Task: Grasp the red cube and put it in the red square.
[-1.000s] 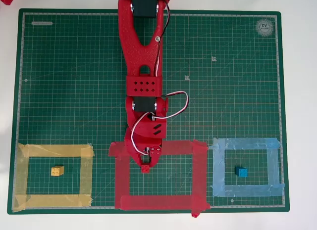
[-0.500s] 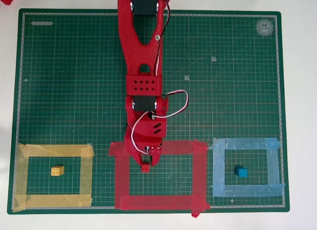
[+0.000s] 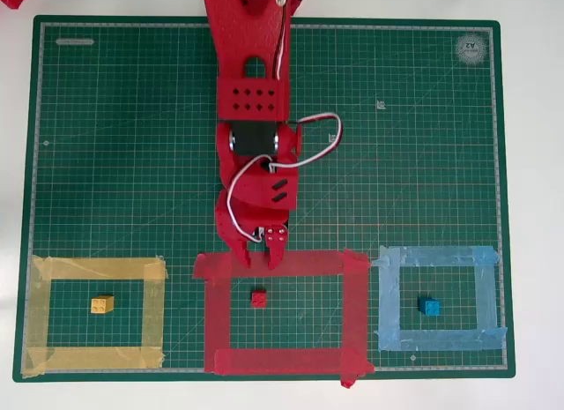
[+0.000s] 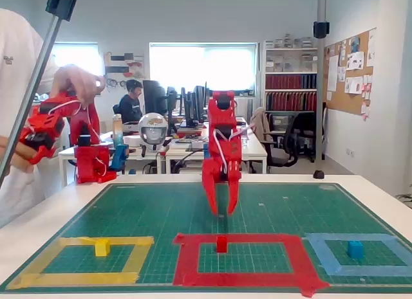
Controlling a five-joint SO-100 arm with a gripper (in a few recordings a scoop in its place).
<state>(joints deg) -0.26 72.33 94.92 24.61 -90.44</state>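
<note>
The red cube (image 3: 258, 297) sits free on green mat inside the red square (image 3: 356, 309), and the gripper (image 3: 256, 258) hangs above the frame's far strip, jaws apart and empty, cube just beyond its fingertips.

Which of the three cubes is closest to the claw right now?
The red cube, inside the red square, just below the open claw. The yellow cube and blue cube sit far off in the side frames.

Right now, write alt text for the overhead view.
The red cube sits inside the red square, with the open gripper over the frame's top strip. A yellow cube and a blue cube lie in matching tape frames.
</note>
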